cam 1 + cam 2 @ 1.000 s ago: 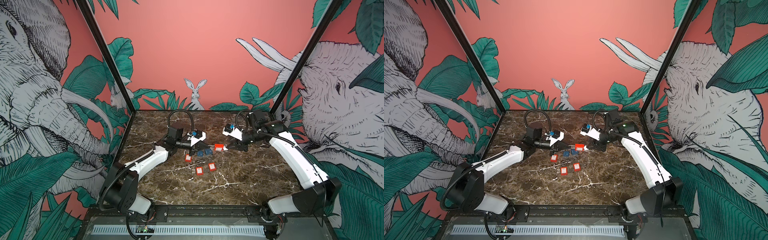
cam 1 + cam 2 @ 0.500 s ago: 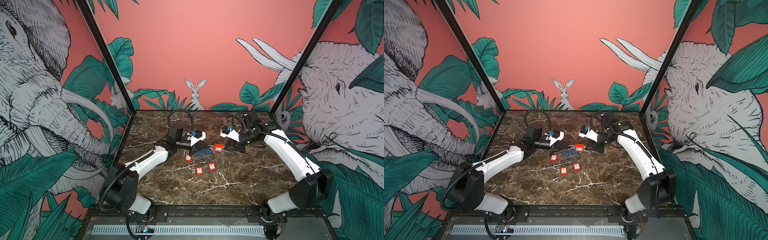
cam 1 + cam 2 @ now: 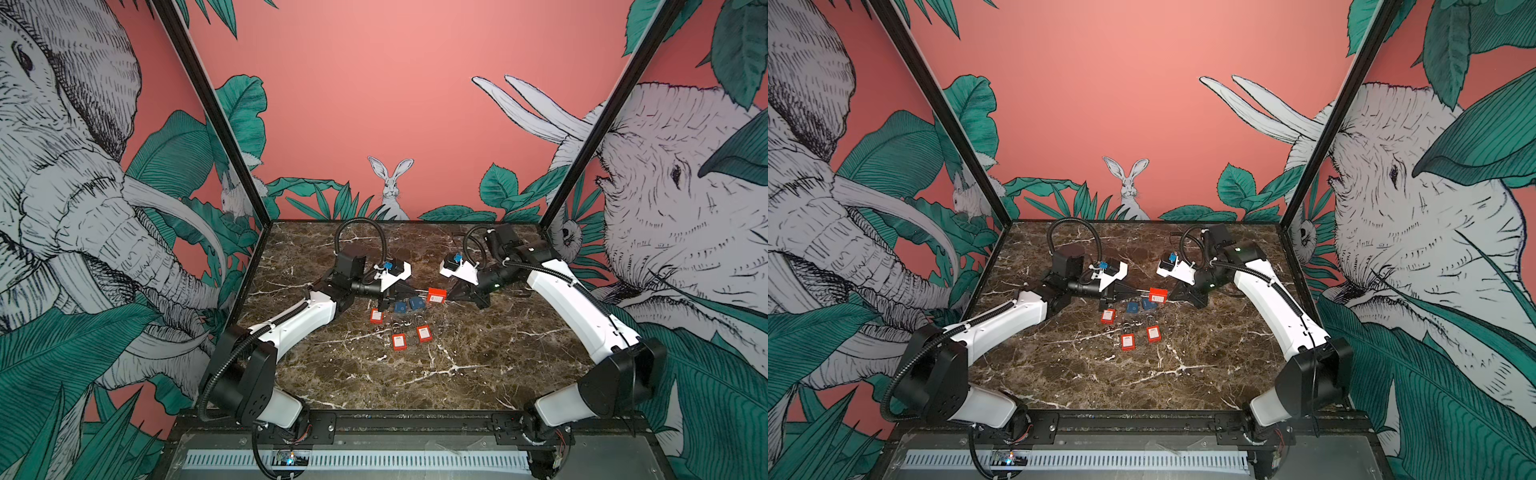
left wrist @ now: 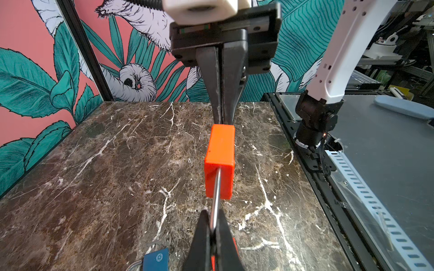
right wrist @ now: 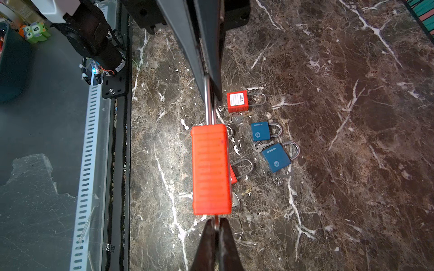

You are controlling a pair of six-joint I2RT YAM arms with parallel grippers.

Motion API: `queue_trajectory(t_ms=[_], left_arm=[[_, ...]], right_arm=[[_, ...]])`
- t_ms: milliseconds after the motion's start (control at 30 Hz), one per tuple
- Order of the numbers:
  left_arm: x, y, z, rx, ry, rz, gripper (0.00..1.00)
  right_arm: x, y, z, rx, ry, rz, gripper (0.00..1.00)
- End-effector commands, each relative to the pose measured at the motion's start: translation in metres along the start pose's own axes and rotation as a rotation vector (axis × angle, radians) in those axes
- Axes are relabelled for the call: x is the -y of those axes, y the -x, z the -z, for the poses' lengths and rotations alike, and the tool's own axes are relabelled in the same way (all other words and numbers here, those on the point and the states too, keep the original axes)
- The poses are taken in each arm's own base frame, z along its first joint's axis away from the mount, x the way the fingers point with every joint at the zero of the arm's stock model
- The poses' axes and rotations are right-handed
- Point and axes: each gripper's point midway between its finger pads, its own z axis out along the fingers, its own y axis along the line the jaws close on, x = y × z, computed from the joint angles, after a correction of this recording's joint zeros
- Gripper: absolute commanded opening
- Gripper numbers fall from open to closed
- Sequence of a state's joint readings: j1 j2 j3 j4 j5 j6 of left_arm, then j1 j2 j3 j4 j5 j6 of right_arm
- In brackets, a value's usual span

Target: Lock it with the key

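Left gripper (image 3: 417,292): jaws pinched tight on shackle (image 4: 216,187) of red padlock (image 3: 436,296). Padlock held clear of bench (image 3: 498,353), over its middle, nearer rear edge, body level between both grippers. Right gripper (image 3: 451,296): clamped on thin metal sliver at lock's base, judged to be key (image 5: 215,220). Spare padlocks (image 3: 399,341) lie below. Judged done: lock raised, key gripped. Remaining: turn key. Shackle seating not discernible.
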State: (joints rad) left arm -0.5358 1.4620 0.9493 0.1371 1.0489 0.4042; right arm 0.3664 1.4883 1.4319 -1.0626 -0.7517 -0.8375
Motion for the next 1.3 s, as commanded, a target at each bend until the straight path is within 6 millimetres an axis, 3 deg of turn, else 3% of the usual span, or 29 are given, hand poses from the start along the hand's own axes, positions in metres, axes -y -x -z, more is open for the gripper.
queue_trajectory(t_ms=[0,300,500,633,733,833,1100,1267], left_arm=[[0.004,0.023,0.010,0.031,-0.012,-0.058,0.00],[0.001,0.030,0.032,0.040,0.016,-0.063,0.00],[0.006,0.028,0.044,0.005,0.002,-0.069,0.00],[0.009,0.025,0.053,-0.057,0.009,-0.057,0.00],[0.018,0.009,0.067,-0.243,0.008,-0.043,0.00],[0.030,-0.011,0.082,-0.424,-0.030,-0.006,0.00],[0.052,-0.061,0.107,-0.836,-0.118,0.067,0.00],[0.062,-0.087,0.118,-1.001,-0.147,0.098,0.00]], right_arm=[[-0.007,-0.002,0.003,0.000,-0.016,0.052,0.00],[-0.007,-0.006,0.016,0.016,-0.118,0.111,0.00],[-0.008,-0.022,0.016,0.015,-0.136,0.083,0.00],[0.009,-0.026,0.013,0.034,-0.229,0.026,0.00],[0.035,-0.027,0.016,0.072,-0.384,-0.089,0.00],[0.045,-0.022,0.012,0.148,-0.482,-0.167,0.00],[0.055,-0.020,-0.032,0.123,-0.562,-0.318,0.00],[0.057,-0.021,-0.050,0.159,-0.580,-0.410,0.00]])
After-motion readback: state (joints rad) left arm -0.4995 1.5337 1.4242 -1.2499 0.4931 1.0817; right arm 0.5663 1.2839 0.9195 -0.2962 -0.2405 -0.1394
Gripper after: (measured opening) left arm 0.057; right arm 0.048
